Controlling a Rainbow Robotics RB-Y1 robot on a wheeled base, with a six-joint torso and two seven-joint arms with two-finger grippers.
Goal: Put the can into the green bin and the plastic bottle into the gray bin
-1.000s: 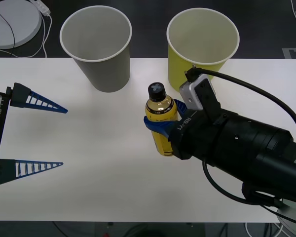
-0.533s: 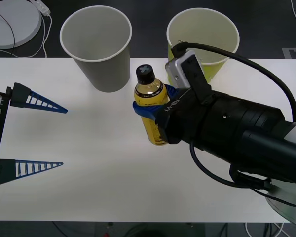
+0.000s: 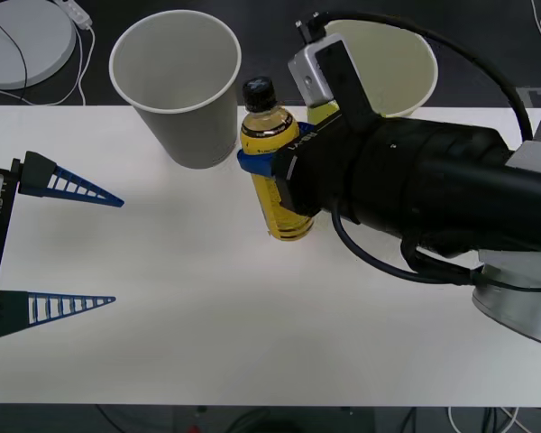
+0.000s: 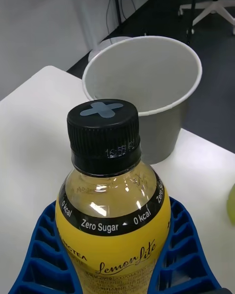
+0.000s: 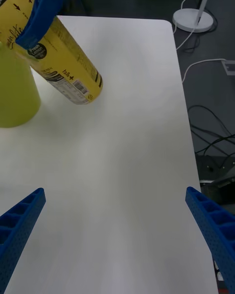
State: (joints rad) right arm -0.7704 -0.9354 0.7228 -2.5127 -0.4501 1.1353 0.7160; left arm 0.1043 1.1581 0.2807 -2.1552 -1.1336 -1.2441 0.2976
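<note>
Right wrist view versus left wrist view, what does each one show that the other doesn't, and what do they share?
Right wrist view alone: the bottle's black cap, the gray bin just beyond it, and the "Zero Sugar" neck band.

Left wrist view alone: the bottle's underside lifted clear of the table, the left gripper open with nothing between its fingers, and a white floor stand base past the table's end.

Both: the plastic bottle, clamped in the right gripper, the white table, and some of the green bin.
</note>
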